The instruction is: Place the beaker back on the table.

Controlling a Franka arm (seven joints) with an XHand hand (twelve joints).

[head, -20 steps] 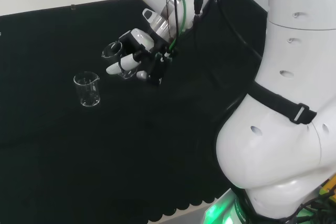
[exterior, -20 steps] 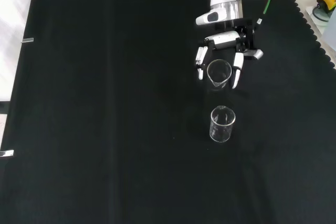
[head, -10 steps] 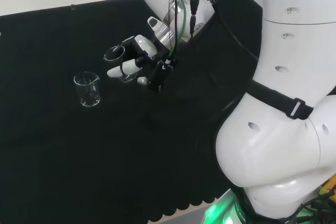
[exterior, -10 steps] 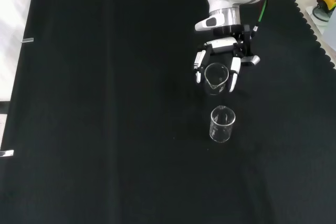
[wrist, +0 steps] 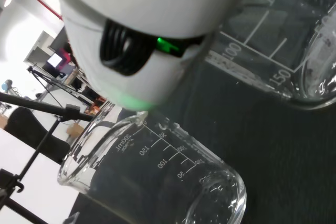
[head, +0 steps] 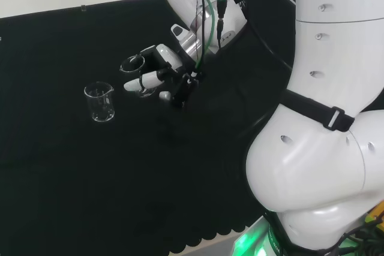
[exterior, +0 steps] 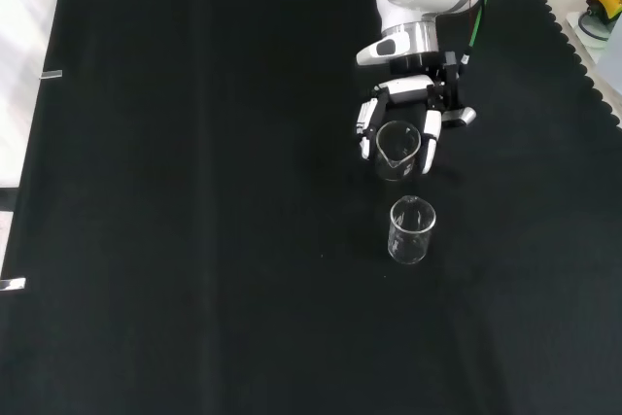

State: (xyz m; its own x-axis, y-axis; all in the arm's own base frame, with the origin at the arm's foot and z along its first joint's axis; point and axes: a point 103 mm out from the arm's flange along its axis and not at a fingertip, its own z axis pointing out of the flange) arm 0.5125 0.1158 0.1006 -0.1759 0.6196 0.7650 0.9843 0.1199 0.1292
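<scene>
A clear glass beaker [exterior: 397,151] sits tilted between the fingers of my black and white hand [exterior: 410,93], which curl round its sides. In the head view the hand [head: 163,57] holds this beaker [head: 133,69] low over the black cloth; I cannot tell whether its base touches. A second clear beaker [exterior: 412,229] stands upright on the cloth just in front of it, seen left of the hand in the head view as the second beaker [head: 99,102]. The wrist view has the held beaker [wrist: 294,40] close by and the second beaker [wrist: 157,182] beyond it.
Black cloth [exterior: 194,191] covers the bench, with wide bare room to the left in the front view. The arm's white links [head: 324,124] rise at the right of the head view. The cloth's scalloped edge [exterior: 573,55] runs along the front view's right.
The hand has carried the beaker a little nearer to the standing beaker, down and slightly left in the front view. The standing beaker has not moved.
</scene>
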